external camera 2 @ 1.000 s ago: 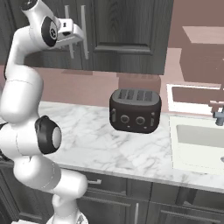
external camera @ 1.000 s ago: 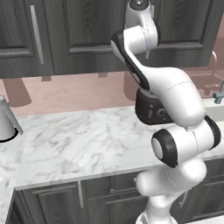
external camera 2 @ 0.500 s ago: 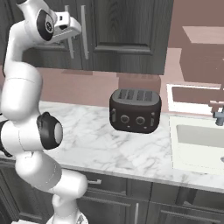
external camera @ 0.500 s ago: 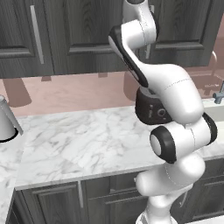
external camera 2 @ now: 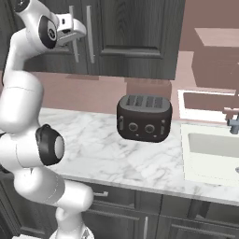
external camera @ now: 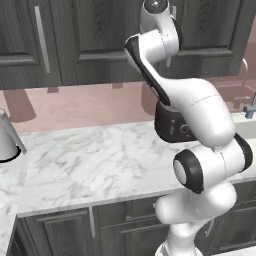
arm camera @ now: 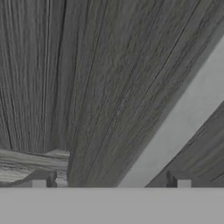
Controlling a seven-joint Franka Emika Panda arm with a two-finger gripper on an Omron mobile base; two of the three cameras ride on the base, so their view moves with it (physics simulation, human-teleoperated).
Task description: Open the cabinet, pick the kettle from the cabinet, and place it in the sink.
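Fingers of the white arm's two-finger gripper stand spread wide and empty, their tips either side of the long silver bar handle of the dark grey wood-grain wall cabinet. That handle runs vertically down the closed door; in the hand view it slants across, passing between the tips, slightly nearer the right one. The gripper sits close against the door.

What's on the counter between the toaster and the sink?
Nothing: in the right base view, only bare white marble counter separates the toaster from the sink.
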